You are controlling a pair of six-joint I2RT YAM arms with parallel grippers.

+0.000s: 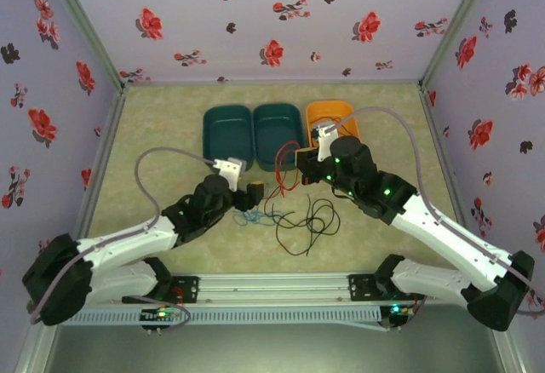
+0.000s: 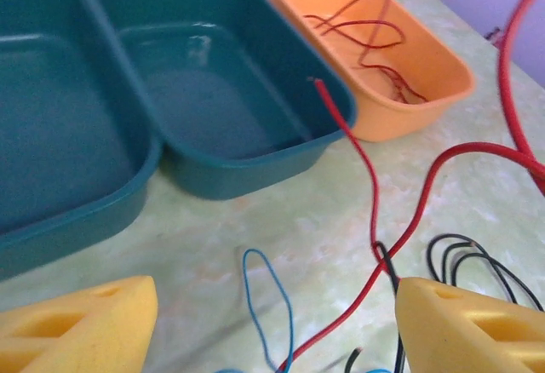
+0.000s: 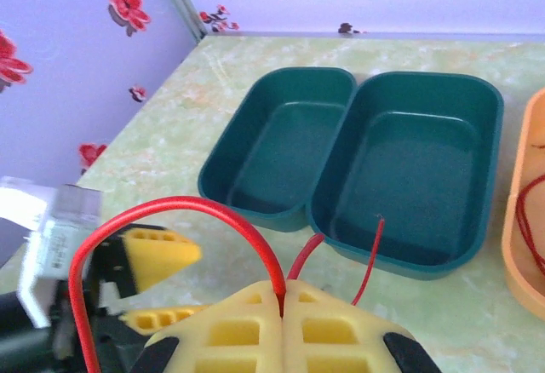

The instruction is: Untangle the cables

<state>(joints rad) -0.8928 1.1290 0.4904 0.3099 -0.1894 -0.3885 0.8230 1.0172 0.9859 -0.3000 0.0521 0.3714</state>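
The cables lie tangled mid-table: a red cable (image 1: 285, 173), black loops (image 1: 312, 218) and a small blue cable (image 1: 249, 217). My right gripper (image 1: 300, 162) is shut on the red cable (image 3: 196, 211), which arches up out of the closed fingertips (image 3: 283, 301). My left gripper (image 1: 255, 192) is open just left of the tangle. In the left wrist view its yellow fingers (image 2: 77, 326) stand wide apart around the gripper's (image 2: 272, 339) gap. There the blue loop (image 2: 268, 288) and a red strand (image 2: 375, 194) lie on the table, unclamped. The black cable (image 2: 460, 258) runs by the right finger.
Two teal trays (image 1: 228, 131) (image 1: 278, 134) and an orange tray (image 1: 332, 116) stand side by side behind the tangle. The orange tray (image 2: 443, 66) holds another red cable (image 2: 366, 37). Flowered walls close in the table on three sides.
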